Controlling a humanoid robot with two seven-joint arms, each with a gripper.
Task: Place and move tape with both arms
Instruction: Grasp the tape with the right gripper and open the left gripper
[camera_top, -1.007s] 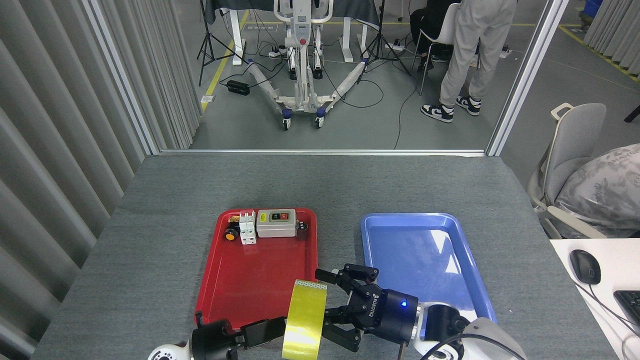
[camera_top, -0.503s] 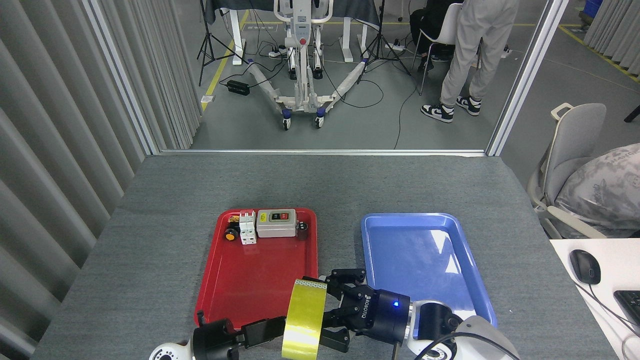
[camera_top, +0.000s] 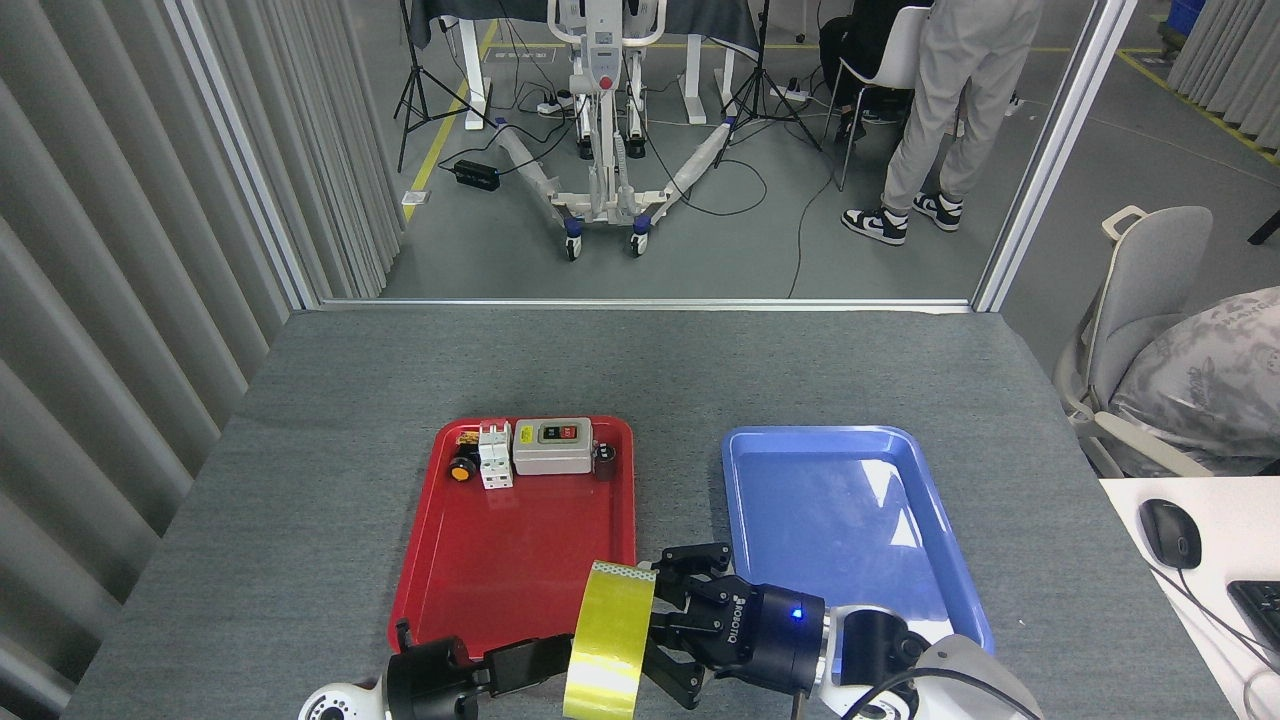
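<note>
The tape (camera_top: 608, 640), a yellow roll with a white printed core edge on top, stands on edge in the air over the near end of the red tray (camera_top: 510, 560). My left gripper (camera_top: 535, 660) comes in from the bottom left and is shut on the roll's left side, its fingertips hidden behind the roll. My right gripper (camera_top: 672, 622), black with a blue light, points left at the roll. Its fingers (camera_top: 700, 556) are spread open above and below, right against the roll's right face.
At the red tray's far end lie a grey switch box (camera_top: 553, 446), a white breaker (camera_top: 494, 456) and a small yellow-and-black button (camera_top: 461, 470). A blue tray (camera_top: 840, 520) lies to the right. A person's legs (camera_top: 940, 110) stand beyond the table.
My right gripper has moved left until its spread fingers reach the tape's right side, narrowing a little. The tape and my left gripper have barely moved.
</note>
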